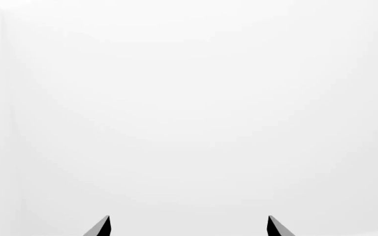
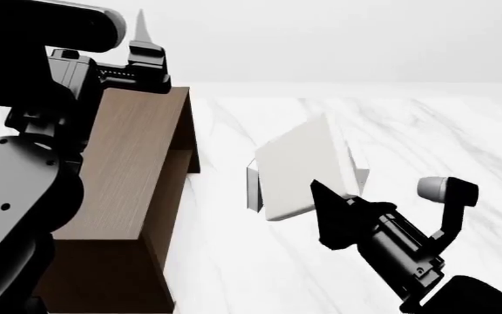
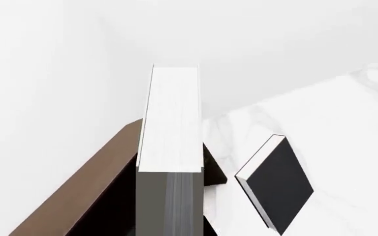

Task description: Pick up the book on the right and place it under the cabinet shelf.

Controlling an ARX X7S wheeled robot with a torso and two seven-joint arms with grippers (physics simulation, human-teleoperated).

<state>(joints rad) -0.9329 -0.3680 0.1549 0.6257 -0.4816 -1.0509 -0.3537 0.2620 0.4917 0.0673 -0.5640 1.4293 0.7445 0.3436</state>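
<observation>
White marble table (image 2: 425, 131); brown cabinet shelf (image 2: 138, 170) and black-covered book (image 3: 277, 184) rest on it.

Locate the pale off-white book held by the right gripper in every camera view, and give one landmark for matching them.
Left wrist view: not in it; only blank white and two dark fingertips.
Head view: the thin off-white hardcover book sits mid-frame, lifted and tilted above the marble table.
Right wrist view: the book runs up the centre, edge-on.
Shared landmark: the dark brown wood-grain cabinet.
</observation>
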